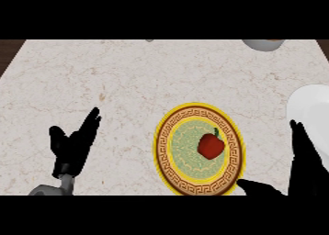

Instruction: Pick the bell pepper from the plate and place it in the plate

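- You had the bell pepper (211,145) lying on the patterned plate (168,160), right of its middle.
- Your right hand (306,170) hovered just right of that plate, fingers straight, holding nothing.
- Your left hand (76,147) rested open, well left of it.
- A white plate (320,114) lay further right on the bench (93,69).

Tabletop (127,73): pale marble-look stone, veined, smooth, matt. Patterned plate (168,137): glazed look, yellow rim, brown key band. White plate (316,114): plain, smooth. Pepper (211,145): red, slightly glossy skin. Hands (76,147): matt black.
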Robot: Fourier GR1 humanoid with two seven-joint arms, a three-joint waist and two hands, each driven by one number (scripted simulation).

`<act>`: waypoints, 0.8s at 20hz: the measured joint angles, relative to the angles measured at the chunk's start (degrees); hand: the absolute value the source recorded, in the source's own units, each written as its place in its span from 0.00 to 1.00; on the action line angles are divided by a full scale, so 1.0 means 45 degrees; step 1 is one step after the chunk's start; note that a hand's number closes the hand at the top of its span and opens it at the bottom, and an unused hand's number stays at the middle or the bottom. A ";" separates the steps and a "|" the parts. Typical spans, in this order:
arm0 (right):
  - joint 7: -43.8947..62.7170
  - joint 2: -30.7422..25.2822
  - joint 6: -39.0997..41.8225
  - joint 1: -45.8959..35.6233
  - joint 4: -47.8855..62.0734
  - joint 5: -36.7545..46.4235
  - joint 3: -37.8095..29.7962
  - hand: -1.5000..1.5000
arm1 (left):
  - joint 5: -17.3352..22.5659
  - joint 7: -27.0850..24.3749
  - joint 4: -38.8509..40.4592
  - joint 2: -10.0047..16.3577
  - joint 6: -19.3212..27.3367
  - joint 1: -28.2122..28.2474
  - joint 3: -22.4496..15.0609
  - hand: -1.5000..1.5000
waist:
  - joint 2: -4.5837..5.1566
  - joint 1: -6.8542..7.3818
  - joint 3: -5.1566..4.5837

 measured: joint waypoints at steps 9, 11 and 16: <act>0.0596 0.3650 0.1459 -0.2299 0.2744 0.1368 0.0691 0.00 | -0.0071 0.0265 -0.0258 -0.0080 0.0027 0.0254 0.0088 0.50 | -0.0044 -0.0182 0.0038; 0.0388 0.4100 0.1487 -0.2453 0.3430 0.1523 0.0502 0.00 | -0.0133 0.0059 -0.0194 -0.0225 0.0065 0.0333 0.0129 0.50 | -0.0056 -0.0242 0.0056; 0.0532 0.4603 0.1588 -0.3036 0.4509 0.1911 0.0709 0.00 | -0.0128 0.0128 -0.0150 -0.0214 -0.0124 0.0358 0.0290 0.50 | -0.0078 -0.0313 0.0075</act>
